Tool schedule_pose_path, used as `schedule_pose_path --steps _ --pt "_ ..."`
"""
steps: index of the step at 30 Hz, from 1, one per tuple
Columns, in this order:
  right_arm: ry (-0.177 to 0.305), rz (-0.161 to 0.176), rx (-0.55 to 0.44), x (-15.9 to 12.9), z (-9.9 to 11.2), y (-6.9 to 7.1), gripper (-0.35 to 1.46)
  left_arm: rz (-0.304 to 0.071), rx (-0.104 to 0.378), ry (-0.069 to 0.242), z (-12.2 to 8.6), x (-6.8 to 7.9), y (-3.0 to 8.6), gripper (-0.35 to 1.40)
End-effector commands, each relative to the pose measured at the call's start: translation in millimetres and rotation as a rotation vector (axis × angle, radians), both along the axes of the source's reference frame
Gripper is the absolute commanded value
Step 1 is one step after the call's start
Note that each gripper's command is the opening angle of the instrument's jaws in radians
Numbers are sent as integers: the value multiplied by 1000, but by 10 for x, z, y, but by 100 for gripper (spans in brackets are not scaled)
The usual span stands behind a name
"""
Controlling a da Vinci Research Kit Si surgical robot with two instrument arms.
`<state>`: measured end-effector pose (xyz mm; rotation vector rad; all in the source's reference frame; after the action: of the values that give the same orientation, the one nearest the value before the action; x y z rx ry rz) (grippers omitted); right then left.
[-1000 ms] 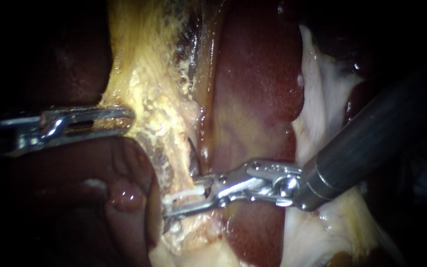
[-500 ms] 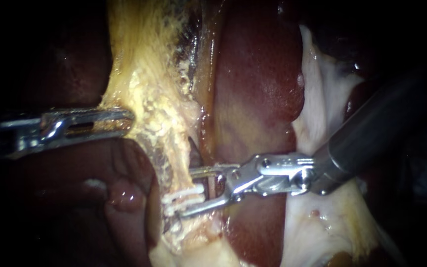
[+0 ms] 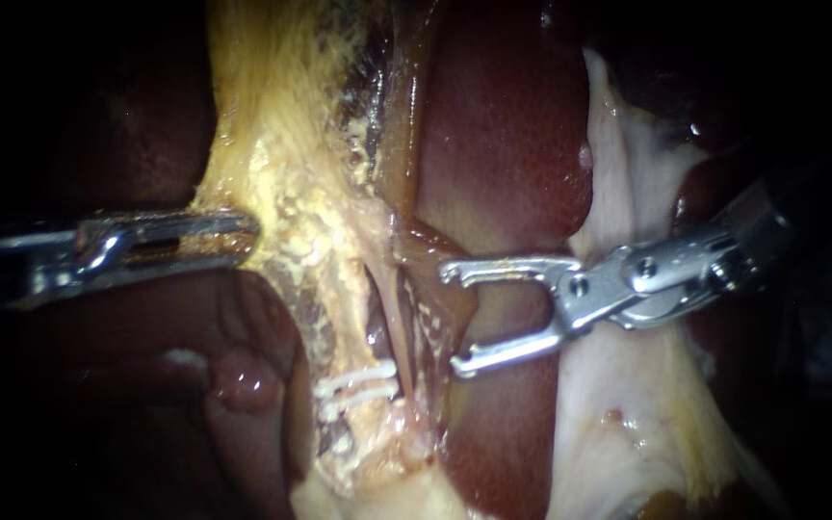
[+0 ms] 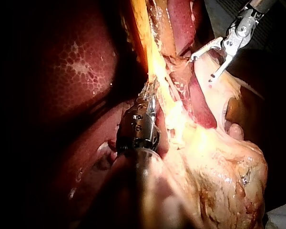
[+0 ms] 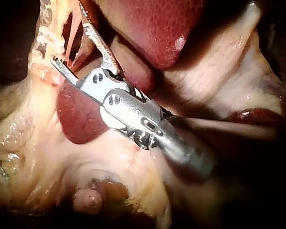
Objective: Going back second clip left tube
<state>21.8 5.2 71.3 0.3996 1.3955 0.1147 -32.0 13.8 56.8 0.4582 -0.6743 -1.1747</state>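
**Clip** (image 3: 356, 377): white, set crosswise on the left tube (image 3: 384, 318), low in the endoscope view at the foot of the yellow tissue band (image 3: 291, 193). It shows as two short parallel bars lying close together, slightly tilted. Whether these are one clip or two is hard to tell from this angle. No instrument touches it.

**Left tube**: a thin, pale pink-tan strand, taut, running down beside the yellow band to the clip. A second thin strand lies just beside it, on the liver's side.

**Right instrument** (image 3: 455, 321): the shaft enters from the right. The jaws are spread wide and hold nothing. Both hooked tips point toward the tubes but stand apart from them, above and to the right of the clip, over dark red liver (image 3: 503, 144). The right wrist view confirms the wide gap, with the strands ahead of the tips.

**Left instrument** (image 3: 228, 231): the shaft enters from the left. The jaws lie together, clamped on the edge of the yellow tissue band well above the clip. The left wrist view shows them buried in the same yellow strand.

**Pale whitish tissue** (image 3: 628, 193): lies behind and below the right instrument.
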Motion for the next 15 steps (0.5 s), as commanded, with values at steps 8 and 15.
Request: schedule_pose_path --steps 8,15 --pt "7 -8 -43 -6 -4 2 60 -1 2 -6 22 -9 -12 -35" --pt "10 -8 -42 -9 -4 2 60 21 16 -2 59 -31 -27 -35"
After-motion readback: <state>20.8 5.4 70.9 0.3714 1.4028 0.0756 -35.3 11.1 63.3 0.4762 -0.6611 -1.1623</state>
